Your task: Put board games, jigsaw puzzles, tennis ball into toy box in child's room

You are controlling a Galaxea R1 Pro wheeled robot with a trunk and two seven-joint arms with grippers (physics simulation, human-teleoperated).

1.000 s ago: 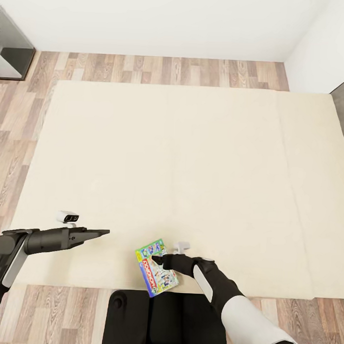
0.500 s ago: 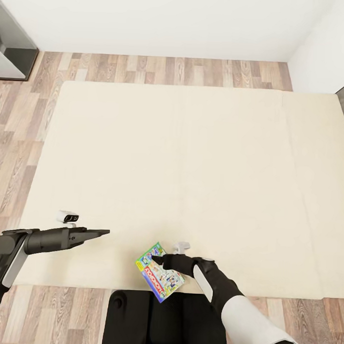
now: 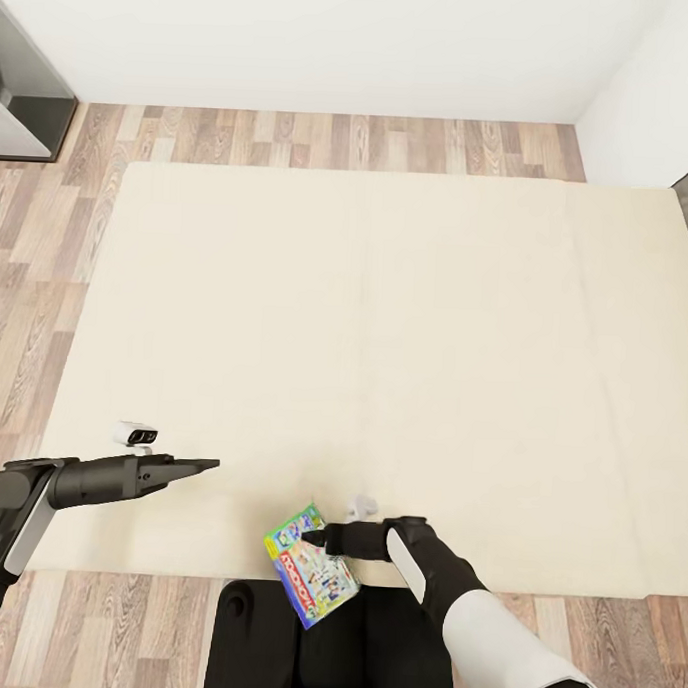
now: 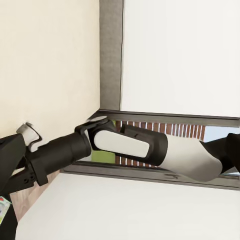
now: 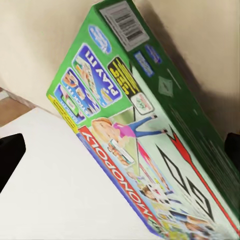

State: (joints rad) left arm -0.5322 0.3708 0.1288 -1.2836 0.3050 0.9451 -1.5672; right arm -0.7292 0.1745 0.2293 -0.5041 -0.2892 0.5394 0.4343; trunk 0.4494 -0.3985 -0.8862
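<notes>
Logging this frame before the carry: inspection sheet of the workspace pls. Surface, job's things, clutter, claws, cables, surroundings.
Surface: bed, plain beige cover, flat, bare apart from the box at its near edge.
Job's things: Monopoly board game, tilted, overhanging the bed's near edge above the robot's base; green side panel with barcode faces the right wrist camera.
Clutter: nothing seen.
Claws: right claw wide open over the Monopoly board game; left claw held out over the bed's near left part, holding nothing, open or shut cannot be told.
Cables: nothing seen.
Surroundings: wood-plank floor, white walls, dark grey furniture corner at far left.
</notes>
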